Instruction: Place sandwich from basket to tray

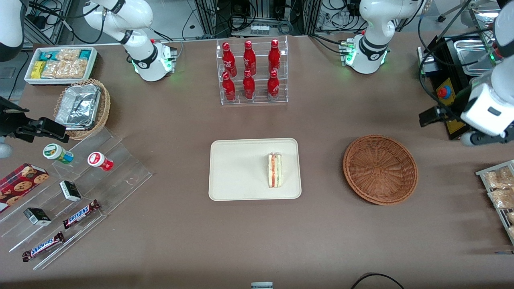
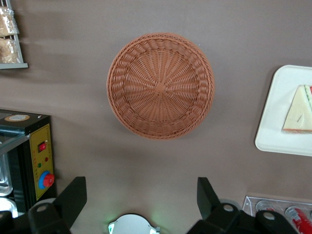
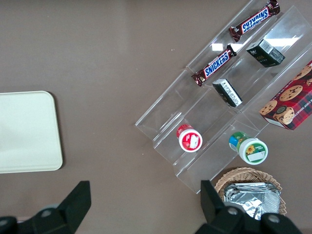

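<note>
The sandwich [image 1: 275, 170] [image 2: 298, 114] lies on the cream tray [image 1: 237, 172] [image 2: 275, 126] [image 3: 24, 131], close to the tray edge that faces the basket. The reddish-brown wicker basket [image 1: 380, 169] [image 2: 161, 85] sits empty beside the tray, toward the working arm's end of the table. My gripper [image 1: 431, 116] [image 2: 141, 195] hangs above the table, farther from the front camera than the basket and next to a black control box. It is open, its two black fingers are wide apart, and nothing is between them.
A black control box with a red button [image 1: 443, 94] [image 2: 34, 156] stands by my gripper. A wire rack of snack packets [image 1: 500, 188] sits at the working arm's table edge. A clear rack of red bottles [image 1: 252, 72] stands farther back than the tray. Acrylic steps with snacks [image 1: 68, 192] and a foil-lined basket [image 1: 82, 106] lie toward the parked arm's end.
</note>
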Controlling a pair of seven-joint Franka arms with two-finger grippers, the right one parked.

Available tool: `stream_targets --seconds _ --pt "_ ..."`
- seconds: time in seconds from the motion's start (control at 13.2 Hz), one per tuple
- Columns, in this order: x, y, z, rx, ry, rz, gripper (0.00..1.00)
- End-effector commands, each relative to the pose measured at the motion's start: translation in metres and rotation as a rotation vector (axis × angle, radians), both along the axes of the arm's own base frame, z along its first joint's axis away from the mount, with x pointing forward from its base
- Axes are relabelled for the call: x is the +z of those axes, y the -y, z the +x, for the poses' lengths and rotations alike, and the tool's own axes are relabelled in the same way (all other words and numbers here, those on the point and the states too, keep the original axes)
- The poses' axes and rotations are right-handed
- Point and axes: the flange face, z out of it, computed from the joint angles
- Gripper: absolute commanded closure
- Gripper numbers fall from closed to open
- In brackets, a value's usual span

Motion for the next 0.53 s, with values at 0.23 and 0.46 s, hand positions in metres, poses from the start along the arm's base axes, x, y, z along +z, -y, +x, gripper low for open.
stream_targets --seconds 0.23,0.46 --pt "0.029 -0.014 -0.041 -0.027 0.011 0.015 0.00" --pt "0.031 -0.026 -0.041 -0.035 0.012 0.009 0.00"
